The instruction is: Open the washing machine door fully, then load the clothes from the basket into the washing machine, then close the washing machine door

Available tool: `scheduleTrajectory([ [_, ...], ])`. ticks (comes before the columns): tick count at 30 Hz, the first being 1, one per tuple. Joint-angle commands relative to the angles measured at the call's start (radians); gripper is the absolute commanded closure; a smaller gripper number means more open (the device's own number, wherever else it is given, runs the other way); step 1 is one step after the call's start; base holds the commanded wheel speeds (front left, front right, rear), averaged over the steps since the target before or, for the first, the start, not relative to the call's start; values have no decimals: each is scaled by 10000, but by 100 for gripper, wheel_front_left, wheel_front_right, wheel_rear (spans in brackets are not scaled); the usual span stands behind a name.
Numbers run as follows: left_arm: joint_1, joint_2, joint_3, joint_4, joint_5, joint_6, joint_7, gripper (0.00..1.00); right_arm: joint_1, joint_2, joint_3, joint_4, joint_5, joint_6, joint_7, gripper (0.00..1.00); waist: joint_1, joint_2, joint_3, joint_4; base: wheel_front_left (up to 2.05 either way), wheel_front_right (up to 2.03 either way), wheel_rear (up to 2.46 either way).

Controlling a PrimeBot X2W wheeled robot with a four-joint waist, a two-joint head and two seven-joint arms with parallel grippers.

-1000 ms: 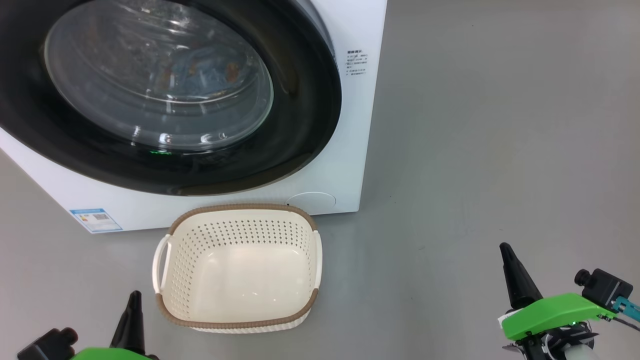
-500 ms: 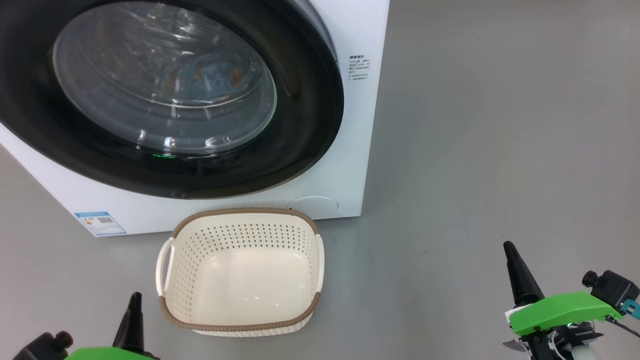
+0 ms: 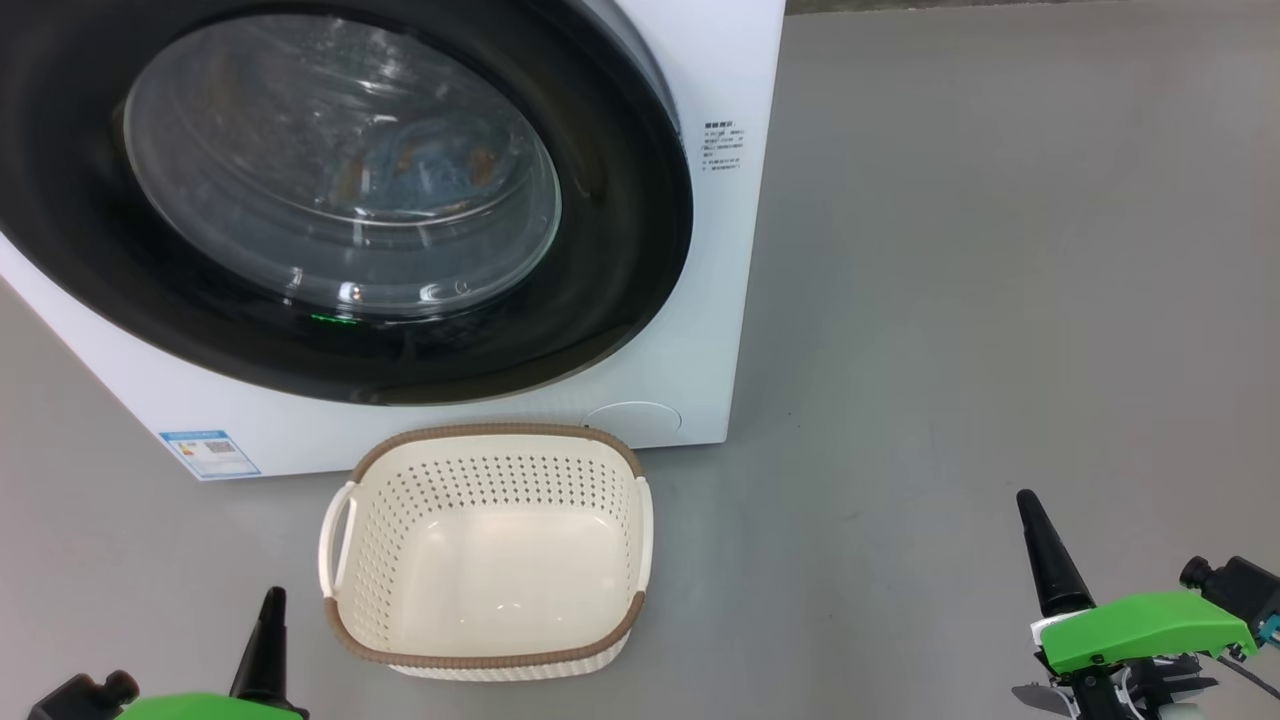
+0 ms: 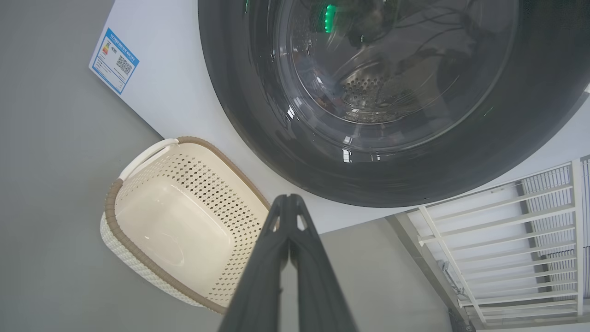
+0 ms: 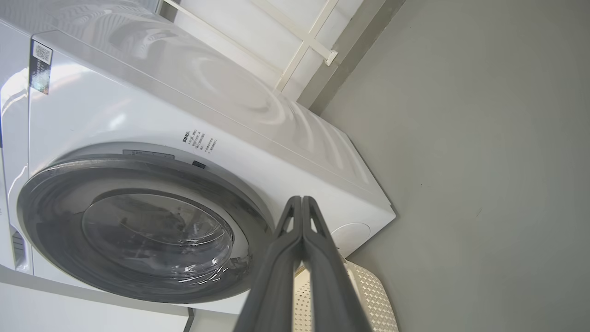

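Observation:
The white washing machine stands at the upper left, and its glossy black door lies shut against the front. Through the glass window I see light blue clothes with orange print inside the drum. The cream basket with a brown rim sits on the floor just in front of the machine, with nothing in it. My left gripper is shut at the lower left, beside the basket's left handle. In the left wrist view, the left gripper points over the basket. My right gripper is shut, far right of the basket; the right wrist view has the right gripper pointing toward the machine.
A blue label marks the machine's lower left corner, and a round cover sits at its lower right. Grey floor stretches to the right of the machine. A white railing stands beyond the machine.
The head camera has shifted slightly, so the machine and basket sit a little lower and to the right in the picture. Both grippers stay shut and nothing else has moved.

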Motion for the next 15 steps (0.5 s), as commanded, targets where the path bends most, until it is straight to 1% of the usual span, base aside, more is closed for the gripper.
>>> scheduleTrajectory([
  [1,-406,125,260,-287,-243,-18,60,100,-78,-12,60,-330,322,-14,75,100,-1,0,-19,9,0,0,0],
  [15,-473,29,444,-332,-1541,-20,473,100,30,95,-138,-546,1589,-17,491,100,-1,0,-180,73,0,0,0],
])
